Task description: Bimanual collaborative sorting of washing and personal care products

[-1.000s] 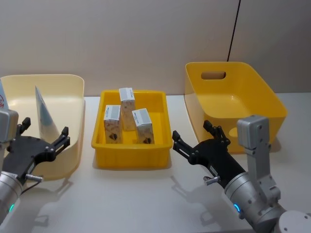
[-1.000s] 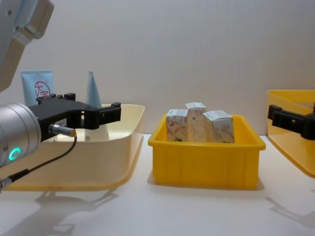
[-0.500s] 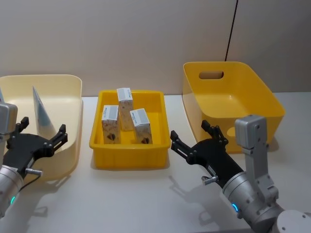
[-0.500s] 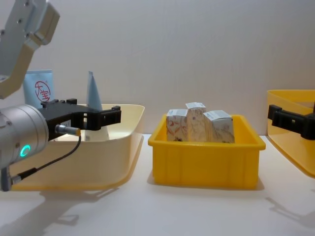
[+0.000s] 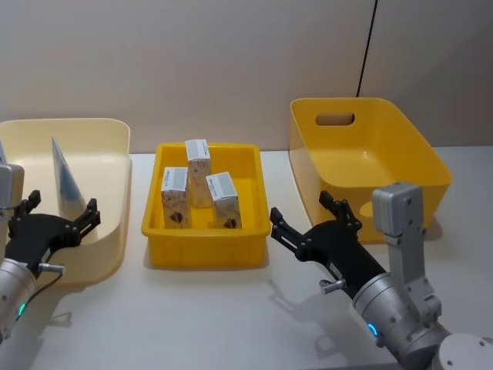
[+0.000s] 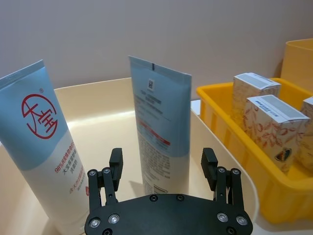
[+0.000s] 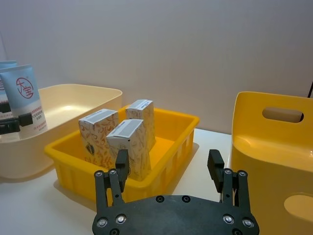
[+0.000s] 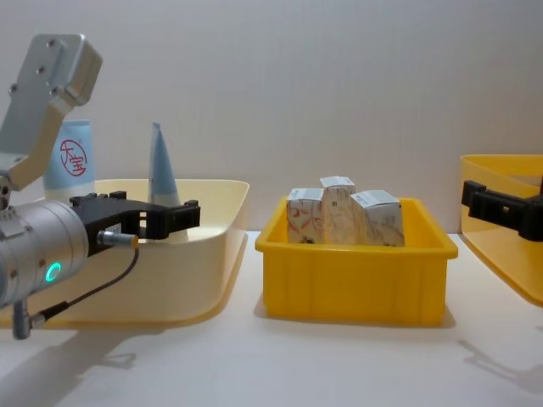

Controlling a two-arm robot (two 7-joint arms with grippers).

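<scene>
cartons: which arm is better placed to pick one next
Right, probably: the right tool is open beside the tray, facing the cartons; the left tool faces the tubes in the cream bin.

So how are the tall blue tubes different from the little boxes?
The tubes are tall and light blue and white; the boxes are short, blocky and whitish with an orange-red pattern. There are two tubes but three boxes. The tubes stand in the cream bin; the boxes sit in the middle yellow tray. Both kinds stand upright, and neither is held: the left gripper and right gripper are open.
</scene>
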